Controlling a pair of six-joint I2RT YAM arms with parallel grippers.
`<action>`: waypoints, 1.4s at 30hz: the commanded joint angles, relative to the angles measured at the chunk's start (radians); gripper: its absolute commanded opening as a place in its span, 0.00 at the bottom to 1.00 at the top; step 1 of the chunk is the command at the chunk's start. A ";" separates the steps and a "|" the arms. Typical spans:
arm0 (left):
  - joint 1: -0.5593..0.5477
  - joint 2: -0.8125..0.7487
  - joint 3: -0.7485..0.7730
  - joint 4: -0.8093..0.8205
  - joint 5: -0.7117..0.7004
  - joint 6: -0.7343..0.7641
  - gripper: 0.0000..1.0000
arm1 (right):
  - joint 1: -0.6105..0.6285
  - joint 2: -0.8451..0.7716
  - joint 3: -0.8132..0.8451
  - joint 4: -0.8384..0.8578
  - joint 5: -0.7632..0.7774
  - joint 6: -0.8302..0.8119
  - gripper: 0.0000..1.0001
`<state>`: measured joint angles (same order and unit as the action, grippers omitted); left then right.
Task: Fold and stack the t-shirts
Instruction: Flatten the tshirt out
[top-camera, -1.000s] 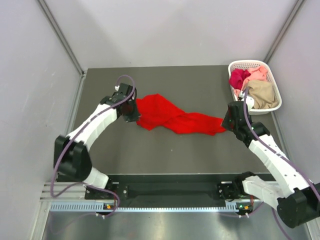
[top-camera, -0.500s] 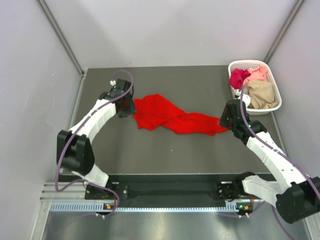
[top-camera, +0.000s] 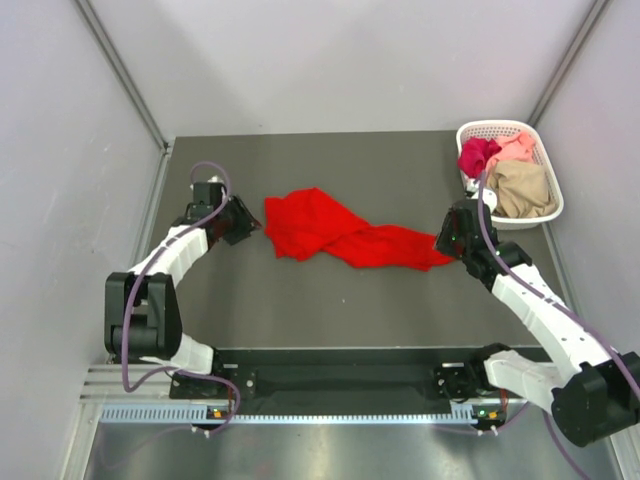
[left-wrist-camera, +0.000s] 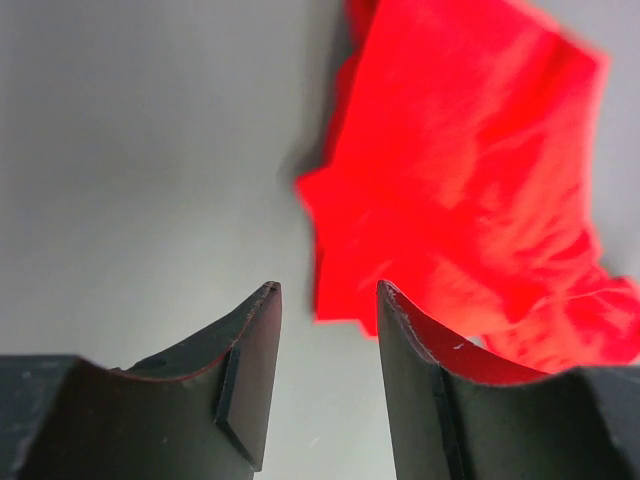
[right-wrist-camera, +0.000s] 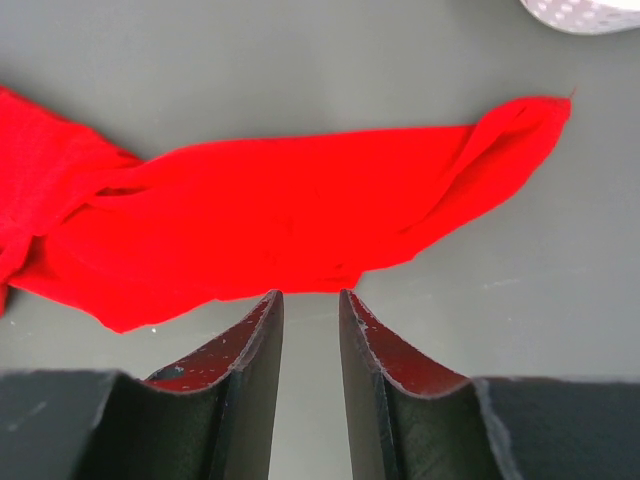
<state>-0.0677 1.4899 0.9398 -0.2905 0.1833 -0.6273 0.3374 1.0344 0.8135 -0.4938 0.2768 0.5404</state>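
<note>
A bright red t-shirt (top-camera: 340, 235) lies twisted and stretched lengthwise across the middle of the dark table. My left gripper (top-camera: 252, 224) is just off its left end, open, with bare table between the fingers; in the left wrist view the shirt (left-wrist-camera: 460, 180) lies ahead and to the right of the left gripper (left-wrist-camera: 325, 290). My right gripper (top-camera: 441, 240) sits at the shirt's right end, open and holding nothing. In the right wrist view the shirt's edge (right-wrist-camera: 280, 220) lies just beyond the right gripper (right-wrist-camera: 310, 295). Magenta (top-camera: 478, 155), pale pink (top-camera: 515, 148) and tan (top-camera: 522, 188) t-shirts sit bunched in the basket.
A white lattice basket (top-camera: 508, 126) stands at the table's back right corner, just behind my right arm; its rim (right-wrist-camera: 585, 10) shows at the top of the right wrist view. Grey walls close in the table on the left, back and right.
My left gripper opened and drew back to the left. The shirt's left end still rests on the table. The right gripper barely moved.
</note>
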 joint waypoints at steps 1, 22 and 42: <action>0.014 0.006 -0.038 0.250 0.123 -0.038 0.48 | -0.001 -0.028 -0.010 0.046 -0.005 -0.017 0.30; 0.039 0.141 -0.323 0.749 0.200 -0.118 0.49 | -0.003 -0.047 -0.013 0.060 -0.022 -0.053 0.31; 0.055 0.234 -0.312 0.838 0.139 -0.123 0.45 | -0.001 -0.063 -0.014 0.066 -0.007 -0.063 0.31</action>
<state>-0.0219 1.6997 0.6235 0.4973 0.3470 -0.7593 0.3374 1.0008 0.7979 -0.4713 0.2573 0.4896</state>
